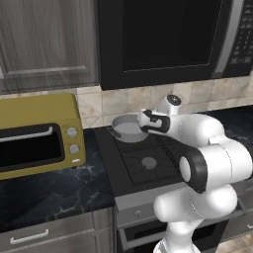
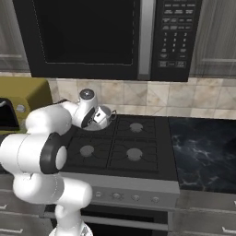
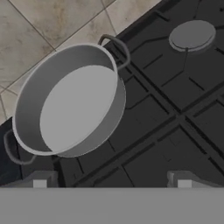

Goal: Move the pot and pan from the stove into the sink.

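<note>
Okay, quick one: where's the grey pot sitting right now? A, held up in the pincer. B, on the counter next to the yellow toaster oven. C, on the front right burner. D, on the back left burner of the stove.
D: the pot rests on the stove at its back left corner by the tiled wall, with the open pincer above it, holding nothing.

A yellow toaster oven (image 1: 37, 134) sits on the dark marble counter (image 1: 54, 190) below a black microwave (image 2: 106, 37).
</note>
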Available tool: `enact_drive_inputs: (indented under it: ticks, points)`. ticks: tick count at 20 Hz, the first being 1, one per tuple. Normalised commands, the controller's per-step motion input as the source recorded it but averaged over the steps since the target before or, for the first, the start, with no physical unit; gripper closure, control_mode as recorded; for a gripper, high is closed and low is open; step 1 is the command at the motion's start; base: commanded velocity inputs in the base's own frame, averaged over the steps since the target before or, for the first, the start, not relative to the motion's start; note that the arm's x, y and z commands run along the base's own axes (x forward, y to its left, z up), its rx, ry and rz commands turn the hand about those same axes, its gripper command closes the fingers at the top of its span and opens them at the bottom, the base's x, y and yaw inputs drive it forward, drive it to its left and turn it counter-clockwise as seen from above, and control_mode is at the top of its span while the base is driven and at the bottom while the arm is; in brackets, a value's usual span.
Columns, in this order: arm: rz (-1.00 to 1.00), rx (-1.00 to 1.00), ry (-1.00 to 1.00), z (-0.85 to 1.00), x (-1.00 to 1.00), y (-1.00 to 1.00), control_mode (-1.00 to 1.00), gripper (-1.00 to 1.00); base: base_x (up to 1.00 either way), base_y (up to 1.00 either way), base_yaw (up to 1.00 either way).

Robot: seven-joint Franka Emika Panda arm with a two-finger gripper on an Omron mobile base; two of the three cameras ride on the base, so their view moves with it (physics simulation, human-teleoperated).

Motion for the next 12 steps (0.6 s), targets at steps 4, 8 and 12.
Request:
enact_drive_inputs:
  ticks: [4,8,12]
  points:
    - [0.0,-0.01,0.02,-0.19,0.46,0.11,-1.0,-1.0,0.0,0.0,0.0]
    - [0.0,-0.02,0.03,-0.23,0.34,0.07,-1.0,-1.0,0.0,0.0,0.0]
    - [0.0,-0.04,0.05,-0.28,0.23,0.04,-1.0,-1.0,0.0,0.0,0.0]
